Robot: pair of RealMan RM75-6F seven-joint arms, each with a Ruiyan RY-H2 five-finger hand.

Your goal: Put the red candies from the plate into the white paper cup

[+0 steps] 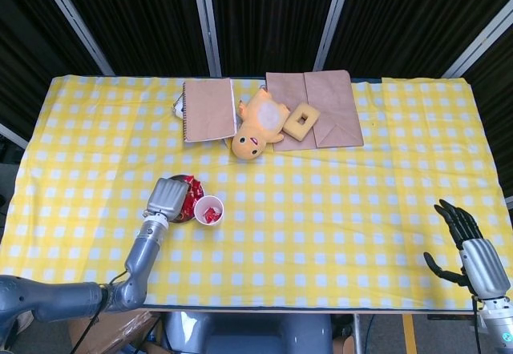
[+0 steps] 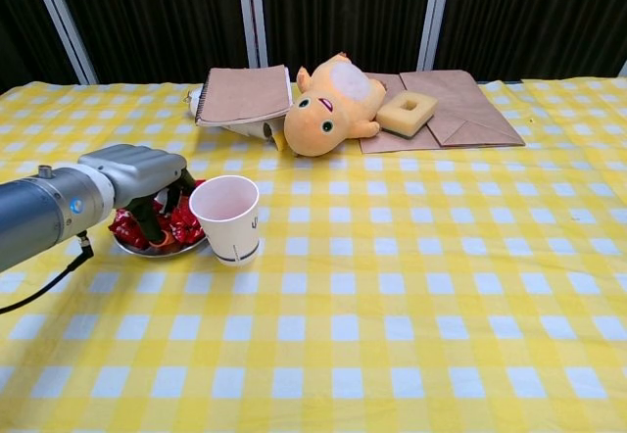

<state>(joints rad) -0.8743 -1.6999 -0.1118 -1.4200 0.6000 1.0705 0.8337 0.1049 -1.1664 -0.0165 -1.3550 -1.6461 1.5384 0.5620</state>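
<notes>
White paper cup (image 2: 226, 218) upright on the yellow-checked tabletop (image 2: 411, 286), taken as landmark; head view shows red candy already inside it. Plate (image 2: 147, 246) sits touching or just beside the cup's left side, heaped with red candies (image 2: 184, 219). Left hand (image 2: 137, 173) directly over the plate, fingers (image 2: 153, 224) reaching down into the candy pile; whether they grasp a piece cannot be told, the tips are buried among wrappers. Right hand (image 1: 467, 243) well apart from the cup, far right at the tabletop's near edge, fingers spread and released, nothing in them. Beyond the cup: brown notebook (image 2: 245, 94), orange plush toy (image 2: 331, 105), tan foam block (image 2: 407, 113) lying on brown paper bags (image 2: 468, 110).
</notes>
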